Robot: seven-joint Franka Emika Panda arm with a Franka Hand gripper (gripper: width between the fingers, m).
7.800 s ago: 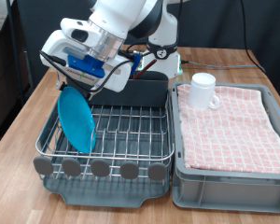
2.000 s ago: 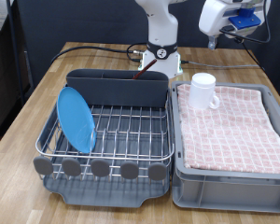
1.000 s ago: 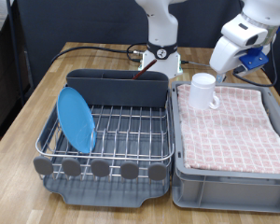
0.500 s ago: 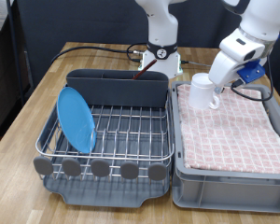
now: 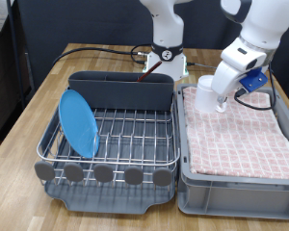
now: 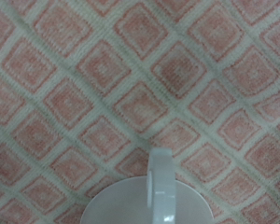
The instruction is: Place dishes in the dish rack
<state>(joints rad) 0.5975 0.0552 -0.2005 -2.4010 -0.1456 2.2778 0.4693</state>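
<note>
Your gripper [image 5: 222, 91] sits right at the white mug [image 5: 208, 95] on the pink checkered cloth [image 5: 243, 135] in the grey crate [image 5: 222, 198]; it is fully open. The blue plate [image 5: 79, 122] stands upright in the dish rack [image 5: 108, 168].

My arm reaches in from the exterior view's top right, wrist angled down, gripper [image 5: 220, 94] low near the crate's far edge; its fingers don't show clearly.
</note>
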